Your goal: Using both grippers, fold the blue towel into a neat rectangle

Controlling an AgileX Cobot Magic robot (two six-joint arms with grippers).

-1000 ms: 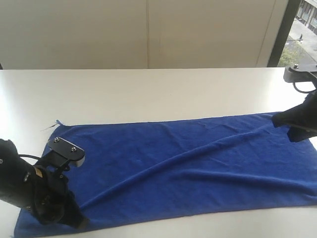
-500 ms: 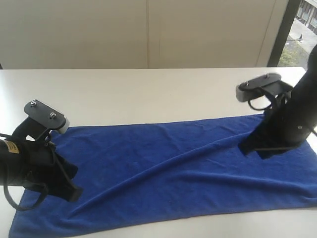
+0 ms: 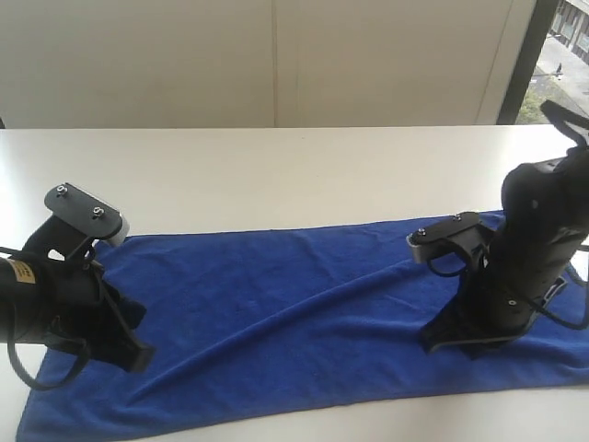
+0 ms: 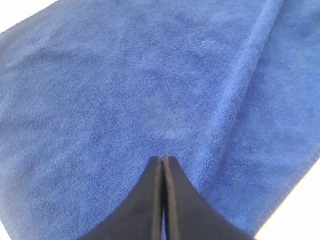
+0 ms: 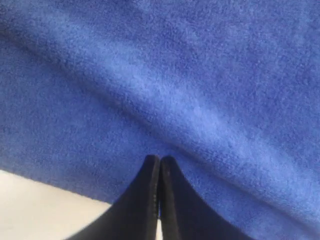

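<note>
White table (image 3: 276, 175), pale wall (image 3: 138, 64), window (image 3: 563, 55)

The black left claw (image 4: 163, 159) has its two flat fingers pressed tight together, tips over the deep royal-blue fuzzy microfibre towel (image 4: 115, 85). A soft ridge (image 4: 235, 95) crosses the cloth beside them. Pale worktop (image 4: 297, 220) shows past the towel's edge.

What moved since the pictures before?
The right gripper swung from the blue towel's far right corner to over its right part, nearer the middle. The left gripper shifted away from the near left corner. Both stayed shut, holding nothing; the towel stayed spread out.
</note>
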